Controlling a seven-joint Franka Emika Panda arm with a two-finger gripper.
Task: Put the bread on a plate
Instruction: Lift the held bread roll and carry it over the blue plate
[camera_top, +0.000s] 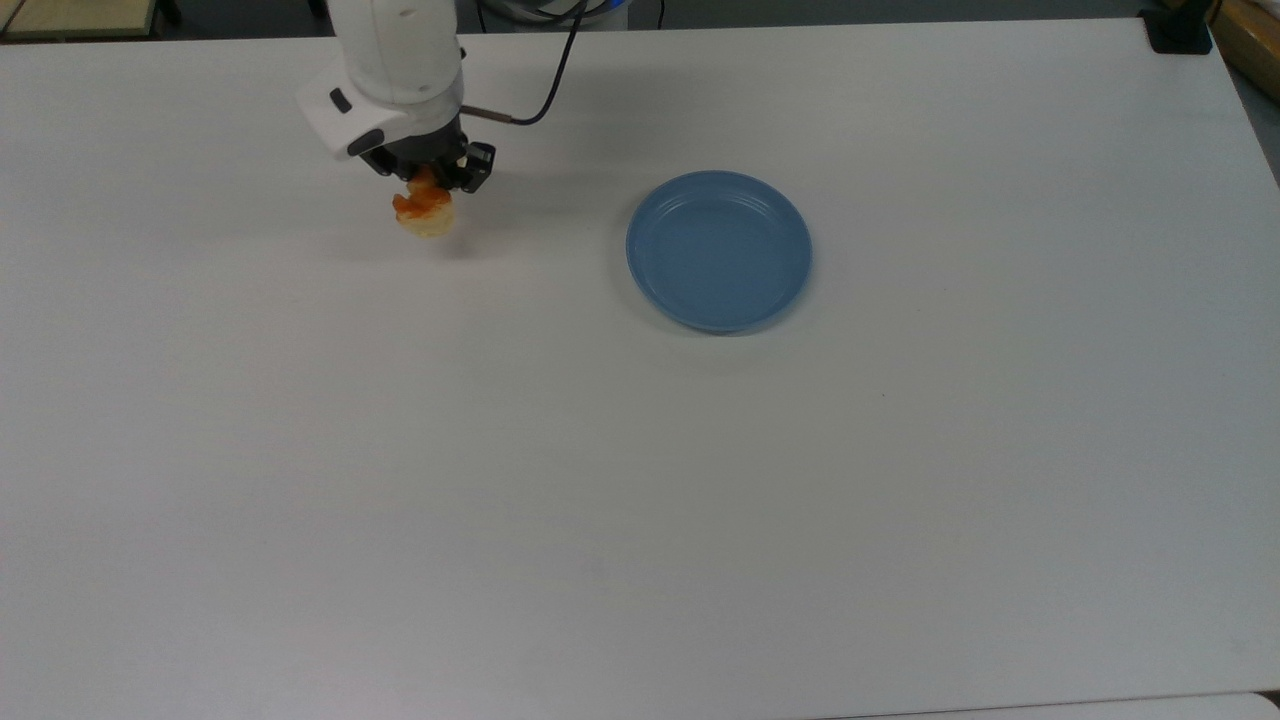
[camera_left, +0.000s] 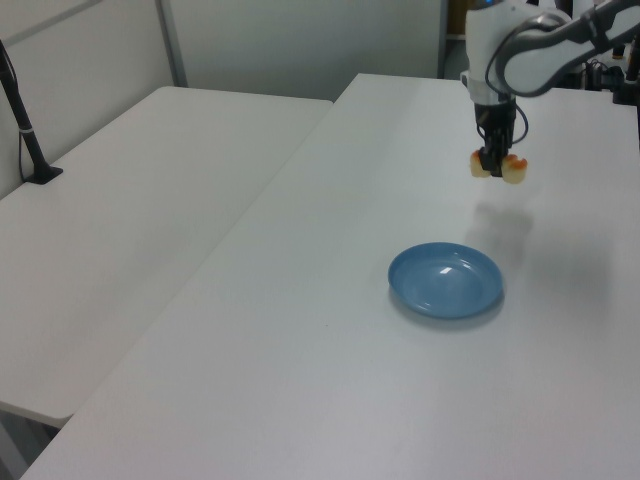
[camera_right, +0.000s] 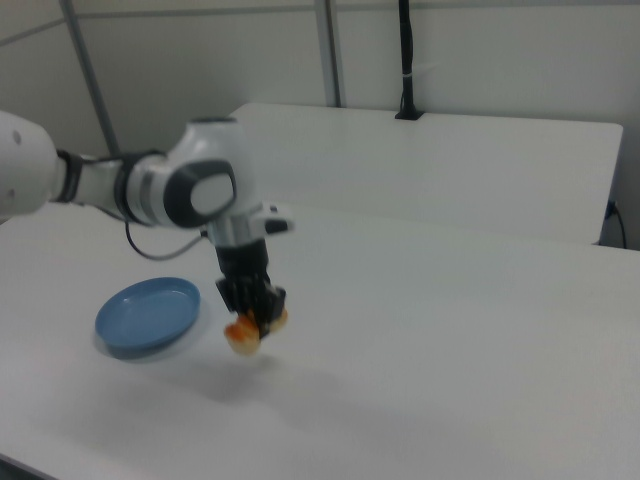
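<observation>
White tabletop (camera_top: 640, 480) is crossed by a small pale-yellow bread loaf with orange-brown bumps (camera_top: 424, 212), which is pinched in the closed black two-finger gripper (camera_top: 428, 176) and held clear of the surface. Best carried level and released low over the centre, it is bound for the round blue plate (camera_top: 718, 250), seen well apart and empty.

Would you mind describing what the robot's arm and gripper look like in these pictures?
The arm has glossy white rounded shells with dark grey joint sections. Its gripper is black, mounted beneath a white wrist block with small dark buttons. A thin black cable loops from the wrist back toward the arm.
</observation>
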